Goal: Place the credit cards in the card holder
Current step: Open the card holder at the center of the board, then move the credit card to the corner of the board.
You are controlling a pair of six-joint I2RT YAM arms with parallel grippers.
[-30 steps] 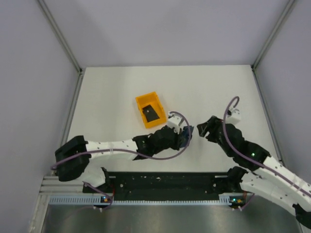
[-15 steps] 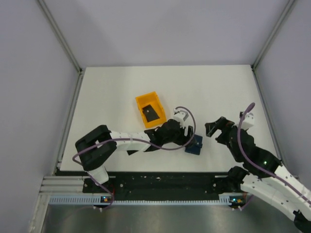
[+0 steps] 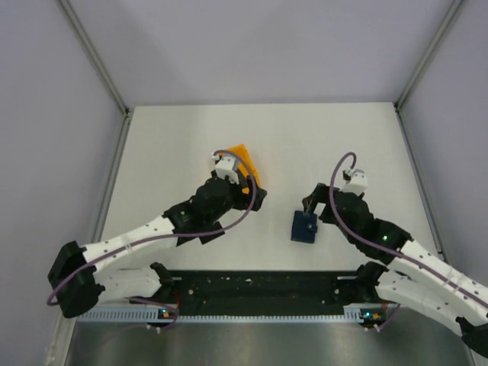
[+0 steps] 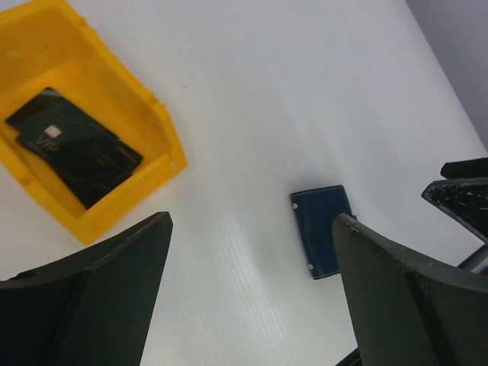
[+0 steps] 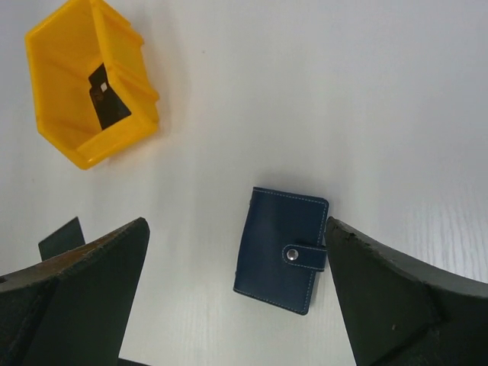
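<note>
The card holder (image 5: pixel 282 259) is a navy wallet lying shut on the white table, its snap strap fastened; it also shows in the overhead view (image 3: pixel 303 226) and the left wrist view (image 4: pixel 322 229). A black credit card (image 4: pixel 72 145) with a chip lies flat inside the orange bin (image 4: pixel 149 114); I cannot tell whether a second card lies under it. My left gripper (image 4: pixel 252 219) hangs open and empty beside the bin (image 3: pixel 245 160), left of the card holder. My right gripper (image 5: pixel 236 222) is open above the card holder, its right finger over the strap side, holding nothing.
The orange bin (image 5: pixel 141 95) stands left of and beyond the card holder, half hidden under the left wrist in the overhead view. Grey walls with metal rails enclose the table (image 3: pixel 328 137). A black rail (image 3: pixel 259 286) runs along the near edge between the arm bases.
The left gripper opened and let go of the card holder, which now lies on the table, then swung left over the bin. The right gripper opened fully and is now over the card holder.
</note>
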